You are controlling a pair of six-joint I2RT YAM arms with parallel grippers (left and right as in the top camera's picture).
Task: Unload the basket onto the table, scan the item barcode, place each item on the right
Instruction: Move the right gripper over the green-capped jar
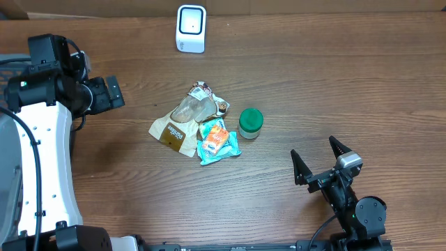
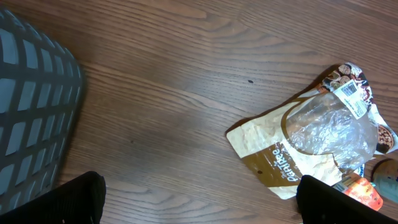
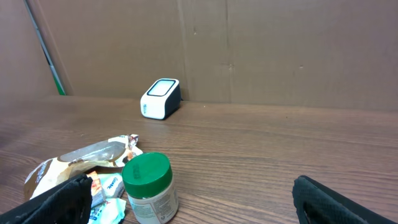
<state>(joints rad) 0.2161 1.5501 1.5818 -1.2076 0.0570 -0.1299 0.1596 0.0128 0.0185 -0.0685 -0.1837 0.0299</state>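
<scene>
Starting out, you hold nothing: right gripper [image 1: 313,146] and left gripper [image 2: 202,200] stand jaws apart. At the middle of the brown wooden table [image 1: 348,84] lie a green-lidded plastic jar [image 1: 250,123] and tan crinkled snack bag [image 1: 174,131]; grasp one, then present it to the white boxy scanner [image 1: 191,28] at its far edge.

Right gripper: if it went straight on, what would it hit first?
Likely nothing near: the green-lidded jar sits left of its line, so the right gripper looks free until the cardboard wall, right of the white scanner.

Even soft light, sharp frames
</scene>
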